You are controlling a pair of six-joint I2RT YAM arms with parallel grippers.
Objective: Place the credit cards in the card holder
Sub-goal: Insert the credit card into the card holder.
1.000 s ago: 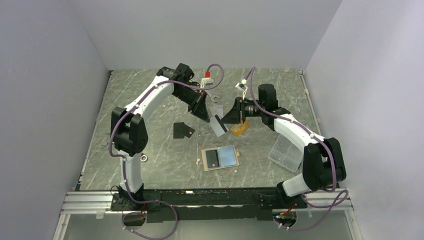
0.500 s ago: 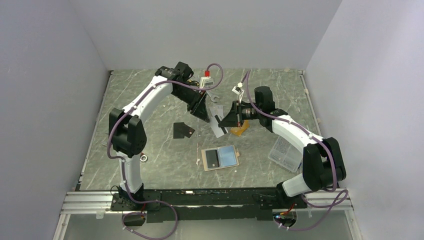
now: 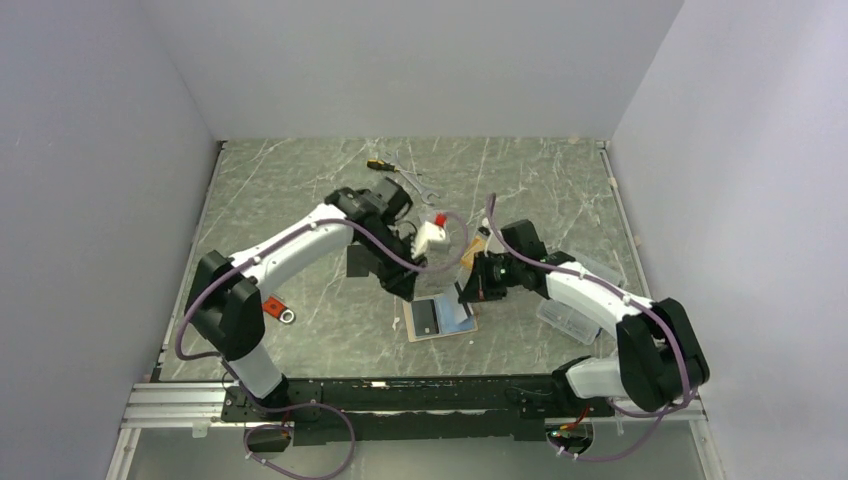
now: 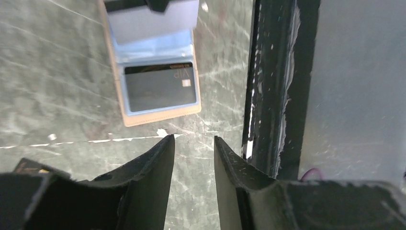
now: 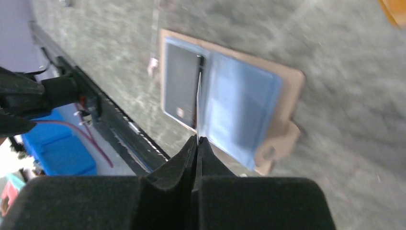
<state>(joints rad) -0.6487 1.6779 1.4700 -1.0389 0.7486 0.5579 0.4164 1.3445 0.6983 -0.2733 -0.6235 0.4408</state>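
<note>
The tan card holder lies open near the table's front, and a black card sits in its left pocket. My right gripper is shut on a silver-grey card, seen edge-on, standing over the fold beside the blue panel. My left gripper hovers open and empty just left of the holder. Another black card lies on the table, partly hidden behind the left arm. An orange card shows at the frame corner.
A clear plastic box stands right of the holder. A screwdriver and a wrench lie at the back. A red item and a metal ring sit front left. The black front rail runs close by.
The left gripper let go of the silver card and opened, and the right gripper shut on it. Both arms swung from mid-table toward the front, the right one carrying the card to the open holder.
</note>
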